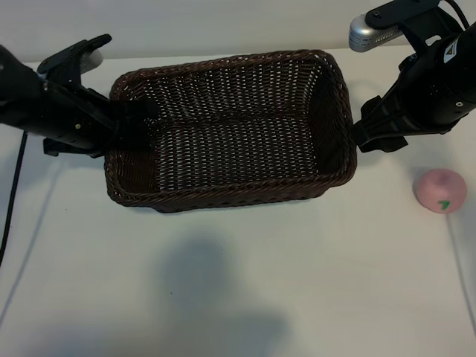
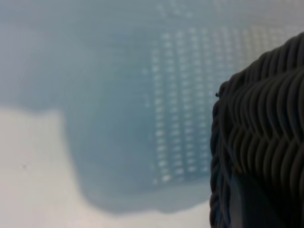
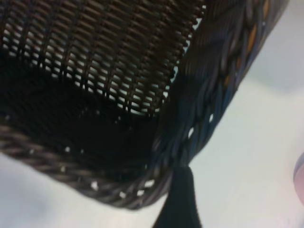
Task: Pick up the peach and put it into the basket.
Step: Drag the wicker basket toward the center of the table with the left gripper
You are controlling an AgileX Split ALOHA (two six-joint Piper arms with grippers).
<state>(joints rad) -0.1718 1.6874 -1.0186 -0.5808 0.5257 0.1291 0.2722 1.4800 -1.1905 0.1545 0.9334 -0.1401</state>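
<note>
White tabletop [image 1: 245, 282] lies below the basket [image 1: 230, 126] between my arms. My left gripper [image 1: 126, 126] pinches its left rim, jaws narrowed on the wicker. My right gripper [image 1: 370, 134] sits at its right end, jaws wide, holding nothing. The peach [image 1: 440, 190] lies right of the basket, near my right arm.

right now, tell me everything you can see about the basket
The basket is a large, rectangular, dark-brown woven wicker piece with rounded corners and a braided rim. It is held above the white table, open side up, with nothing inside; light shows through its weave. The left gripper is at its left end, at the rim, and the right gripper is at the outer wall of its right end. The left one grips it; the right one does not. The peach lies apart on the table, to its right.
</note>
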